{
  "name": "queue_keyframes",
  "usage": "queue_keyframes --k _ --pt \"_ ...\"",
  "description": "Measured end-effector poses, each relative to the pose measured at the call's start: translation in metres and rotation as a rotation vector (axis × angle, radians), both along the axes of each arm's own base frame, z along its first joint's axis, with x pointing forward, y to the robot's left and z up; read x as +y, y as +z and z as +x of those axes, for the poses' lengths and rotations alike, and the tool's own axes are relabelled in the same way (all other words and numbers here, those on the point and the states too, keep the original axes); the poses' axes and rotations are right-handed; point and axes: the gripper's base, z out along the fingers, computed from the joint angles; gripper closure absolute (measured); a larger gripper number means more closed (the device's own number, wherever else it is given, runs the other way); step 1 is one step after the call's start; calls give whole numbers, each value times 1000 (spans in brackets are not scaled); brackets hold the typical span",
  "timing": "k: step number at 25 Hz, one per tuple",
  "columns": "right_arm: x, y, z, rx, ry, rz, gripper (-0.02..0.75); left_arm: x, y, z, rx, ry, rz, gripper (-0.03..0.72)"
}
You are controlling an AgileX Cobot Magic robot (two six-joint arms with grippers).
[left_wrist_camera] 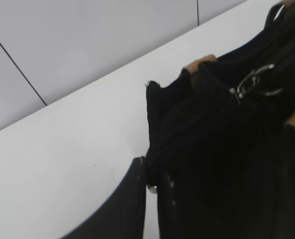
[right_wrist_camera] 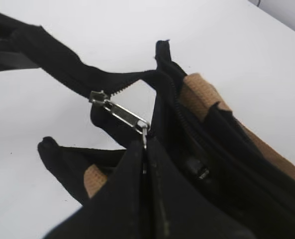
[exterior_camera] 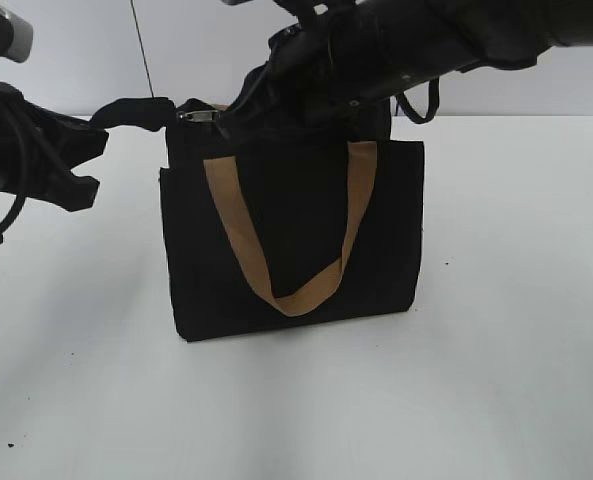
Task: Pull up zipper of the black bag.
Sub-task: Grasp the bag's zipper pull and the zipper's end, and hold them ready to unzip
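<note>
Right jaws clench the zipper (right_wrist_camera: 121,112) pull at the black bag (exterior_camera: 296,235)'s ten o'clock corner; left jaws grip its tail. Mid-pull; next, draw steadily along the bench-standing bag.

A plain white table (exterior_camera: 496,380) carries the black bag (exterior_camera: 296,240), which stands upright on it.

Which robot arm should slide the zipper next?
Probably the right arm. Its claw is shut on the silver zipper pull at the top of the black bag. The left claw is busy holding the black zipper tail stretched out sideways, so it should just hold.
</note>
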Motion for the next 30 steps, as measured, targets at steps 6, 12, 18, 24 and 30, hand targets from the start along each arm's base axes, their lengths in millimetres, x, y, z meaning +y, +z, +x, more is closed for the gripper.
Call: queue_keyframes --k 6,12,18,24,30 --pt "-11 6 2 32 9 1 751 3 -4 -1 42 23 34 658" --pt "-14 6 1 45 22 -8 751 11 -12 -3 129 79 94 658" --pt "-16 6 1 23 42 -45 751 24 -16 -1 180 141 129 658" --pt "-39 6 13 66 -32 -47 751 26 -14 1 178 153 125 659" --pt "-83 16 25 111 -114 -41 751 26 -15 1 185 161 113 659"
